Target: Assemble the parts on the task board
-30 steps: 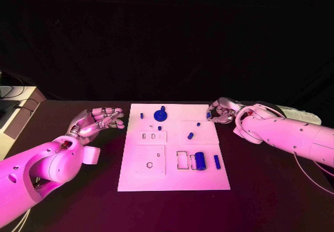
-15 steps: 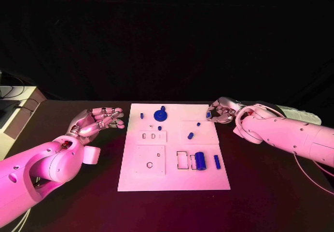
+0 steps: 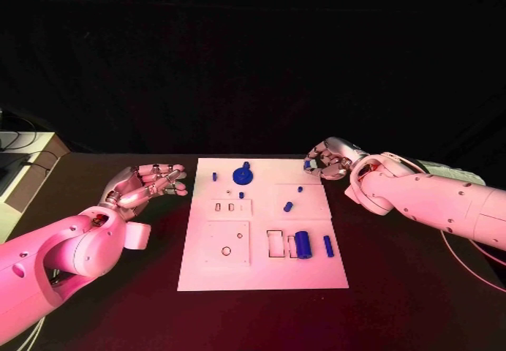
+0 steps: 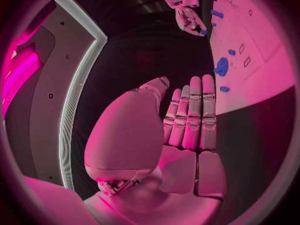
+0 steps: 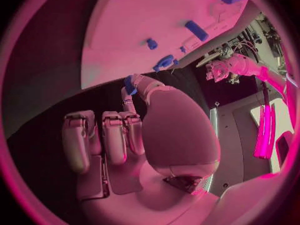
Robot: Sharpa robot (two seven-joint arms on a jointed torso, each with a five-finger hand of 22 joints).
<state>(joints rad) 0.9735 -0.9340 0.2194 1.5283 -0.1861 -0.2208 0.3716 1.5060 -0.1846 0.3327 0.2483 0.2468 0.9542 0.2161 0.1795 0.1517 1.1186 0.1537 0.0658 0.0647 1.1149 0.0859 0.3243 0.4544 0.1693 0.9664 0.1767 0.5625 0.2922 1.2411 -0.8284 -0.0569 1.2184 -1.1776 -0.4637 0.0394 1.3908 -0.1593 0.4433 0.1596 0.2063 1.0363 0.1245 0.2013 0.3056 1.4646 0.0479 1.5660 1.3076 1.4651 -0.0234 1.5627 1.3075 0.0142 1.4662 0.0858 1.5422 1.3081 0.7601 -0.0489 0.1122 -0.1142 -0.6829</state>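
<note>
The left hand is seen just off the left edge of the white task board, above the black table; its fingers are laid side by side and curl toward the palm, and nothing is held in them. On the board, a small blue peg is seen near the far left corner, with a blue round knobbed part just beside it. Below these, a tiny blue stud is placed above a pair of small slots. Toward the near half, a blue cylinder is laid beside the rectangular cutouts, and a slim blue bar lies just to its right. Further back, a short blue piece and a smaller blue stud are set on the right half of the board. The right hand is held over the far right corner of the board, and a small blue part is pinched between its thumb and a fingertip, while its other fingers are curled together.
</note>
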